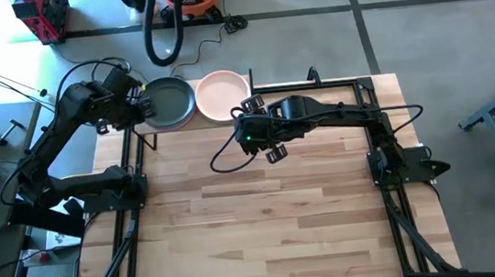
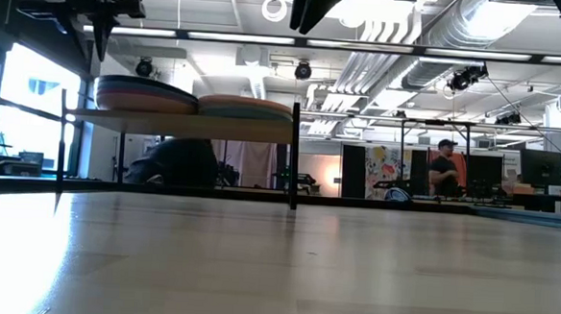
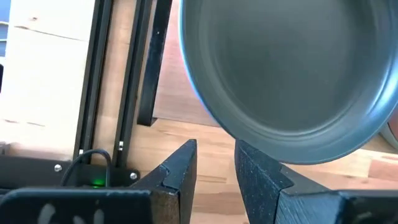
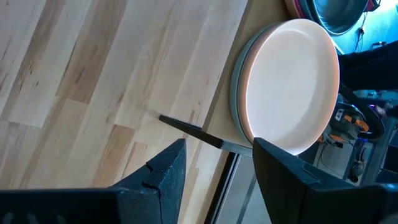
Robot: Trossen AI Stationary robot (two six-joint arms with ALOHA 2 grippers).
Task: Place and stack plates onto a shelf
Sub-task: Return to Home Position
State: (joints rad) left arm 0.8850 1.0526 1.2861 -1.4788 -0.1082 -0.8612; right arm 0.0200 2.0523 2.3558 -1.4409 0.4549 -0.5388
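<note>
Two stacks of plates rest on the shelf [image 2: 181, 124] at the table's far edge. The left stack [image 2: 144, 94] is topped by a dark grey plate [image 1: 168, 101]. A pale peach plate [image 1: 223, 95] tops the right stack [image 2: 247, 107], with a pale green plate [image 4: 238, 74] under it. My left gripper [image 3: 214, 171] hovers open just off the grey plate's [image 3: 292, 68] left rim, pointing steeply down, with nothing between its fingers. My right gripper [image 4: 217, 165] hangs open above the tabletop, on the near right of the peach plate [image 4: 289, 81], slanting down toward it.
Black frame rails [image 1: 131, 169] run along the table's left and right sides, and a thin black shelf post [image 4: 193, 132] stands by the peach stack. The plank tabletop [image 1: 275, 228] stretches toward the near edge. A person [image 2: 443, 170] stands in the room beyond.
</note>
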